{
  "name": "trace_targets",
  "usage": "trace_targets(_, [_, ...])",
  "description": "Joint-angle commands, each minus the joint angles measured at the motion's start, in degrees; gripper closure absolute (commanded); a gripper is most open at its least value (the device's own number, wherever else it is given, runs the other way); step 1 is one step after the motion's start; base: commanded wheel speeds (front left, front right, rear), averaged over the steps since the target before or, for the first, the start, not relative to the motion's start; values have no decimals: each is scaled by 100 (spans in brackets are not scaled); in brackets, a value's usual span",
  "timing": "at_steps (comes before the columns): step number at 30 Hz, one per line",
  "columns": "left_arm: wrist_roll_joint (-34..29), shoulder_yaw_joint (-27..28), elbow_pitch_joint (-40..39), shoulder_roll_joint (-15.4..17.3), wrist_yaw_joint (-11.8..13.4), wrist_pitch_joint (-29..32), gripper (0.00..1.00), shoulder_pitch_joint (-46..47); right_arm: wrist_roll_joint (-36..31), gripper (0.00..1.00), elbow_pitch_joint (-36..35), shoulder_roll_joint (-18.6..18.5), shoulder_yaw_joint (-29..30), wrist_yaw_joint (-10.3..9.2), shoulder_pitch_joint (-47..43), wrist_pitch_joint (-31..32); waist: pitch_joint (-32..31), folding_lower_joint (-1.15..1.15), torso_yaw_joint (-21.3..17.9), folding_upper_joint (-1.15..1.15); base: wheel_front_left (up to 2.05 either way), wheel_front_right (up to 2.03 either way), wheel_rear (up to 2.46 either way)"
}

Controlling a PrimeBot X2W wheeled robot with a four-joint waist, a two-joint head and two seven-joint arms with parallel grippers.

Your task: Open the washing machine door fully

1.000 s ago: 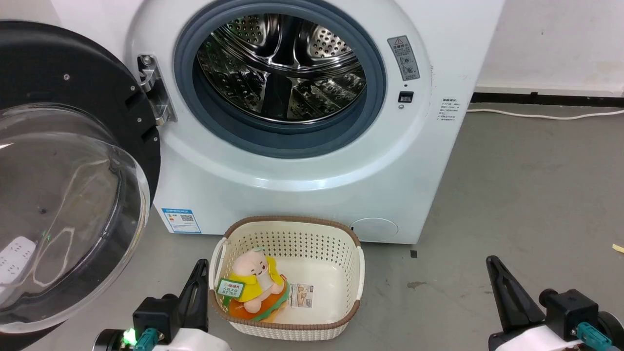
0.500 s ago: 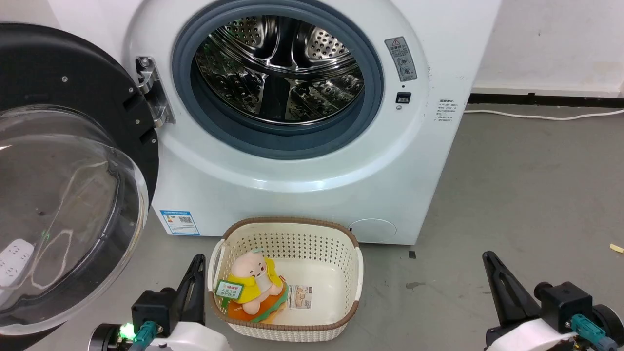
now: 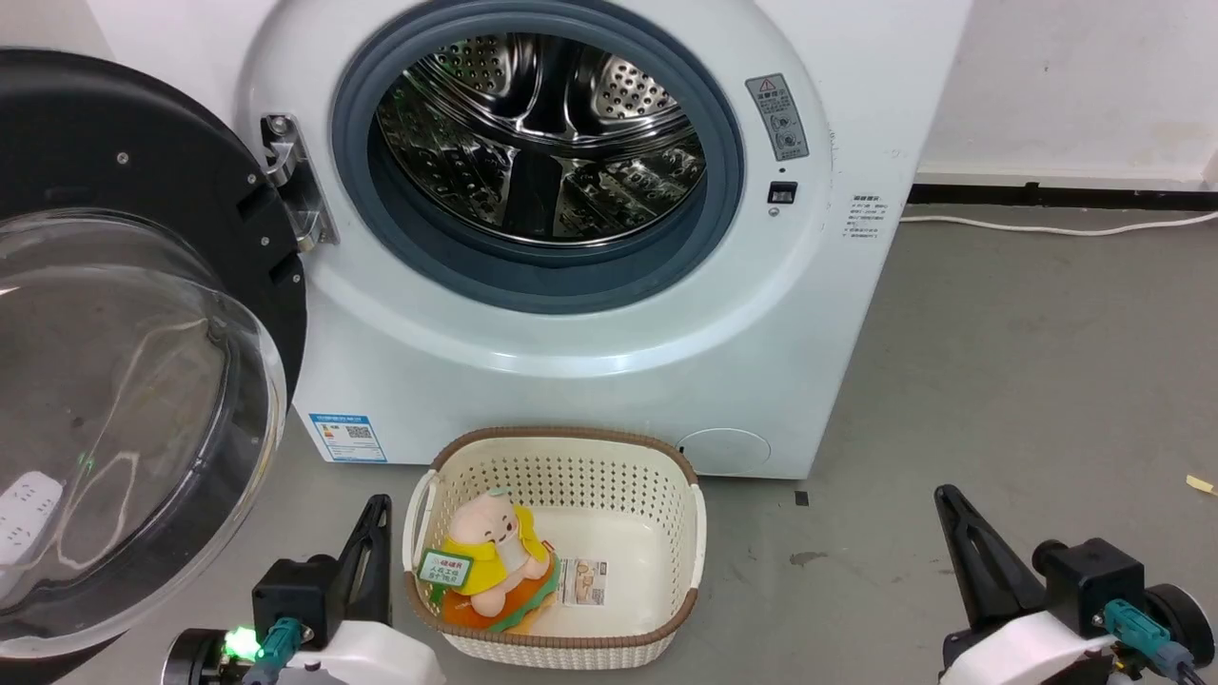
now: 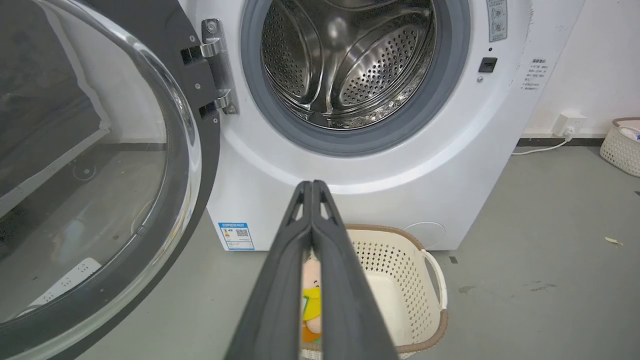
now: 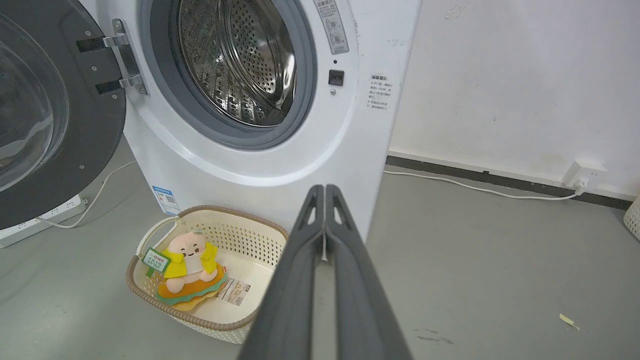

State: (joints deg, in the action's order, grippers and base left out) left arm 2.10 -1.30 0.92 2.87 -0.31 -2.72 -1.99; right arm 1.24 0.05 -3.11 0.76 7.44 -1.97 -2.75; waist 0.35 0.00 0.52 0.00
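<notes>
The washing machine door (image 3: 124, 190), round, glossy black with a bulging clear glass bowl (image 3: 114, 419), stands swung wide open to the left of the white machine (image 3: 571, 381), held by its steel hinge (image 3: 290, 181). The door (image 4: 100, 150) also fills the left of the left wrist view, and the door (image 5: 55, 115) appears at the left of the right wrist view. My left gripper (image 3: 379, 506) is low beside the basket, shut and holding nothing. My right gripper (image 3: 944, 497) is low at the right over the floor, shut and holding nothing. Neither gripper touches the door.
A cream perforated basket (image 3: 666, 476) with a plush toy (image 3: 490, 557) sits on the grey floor before the machine. The steel drum (image 3: 538, 133) is ringed by grey rubber. A white power strip (image 5: 35, 225) and a cable (image 3: 1047, 228) lie on the floor.
The whole head picture has shifted slightly left, so the camera has moved. The door stays at the same wide angle.
</notes>
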Motion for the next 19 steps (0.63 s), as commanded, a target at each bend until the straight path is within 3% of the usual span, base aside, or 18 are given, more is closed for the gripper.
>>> trace_targets(1, [-49,18,-36,1,20,29,100,111,-39,100,-4,20,-14,4,81,33,-2,0,-3,0,0,0,0])
trace_targets(19, [-189,116,-84,1,30,240,100,188,-113,100,-5,23,-68,4,182,244,-31,0,-46,0,0,0,0])
